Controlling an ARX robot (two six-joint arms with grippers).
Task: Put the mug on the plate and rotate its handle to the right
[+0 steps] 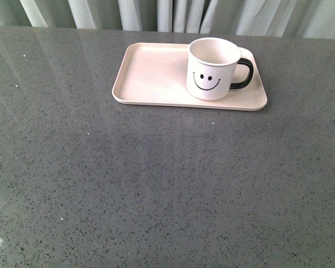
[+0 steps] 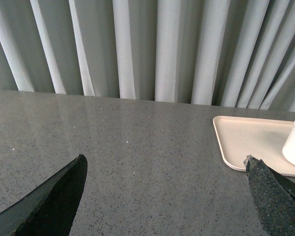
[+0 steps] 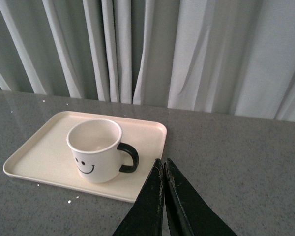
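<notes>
Both arms hang above the desk, clear of everything. The left gripper [image 2: 164, 196] is spread wide and empty; the right gripper [image 3: 164, 169] is pressed closed on nothing. The mug [image 1: 213, 68] stands upright on the plate [image 1: 151, 75] near the desk's far edge, handle [image 1: 243, 73] pointing right.

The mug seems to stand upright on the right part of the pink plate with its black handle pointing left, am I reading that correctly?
Not quite: the handle points to the right, not left, as the front view shows. The rest holds: the mug stands upright on the right part of the pink plate.
</notes>
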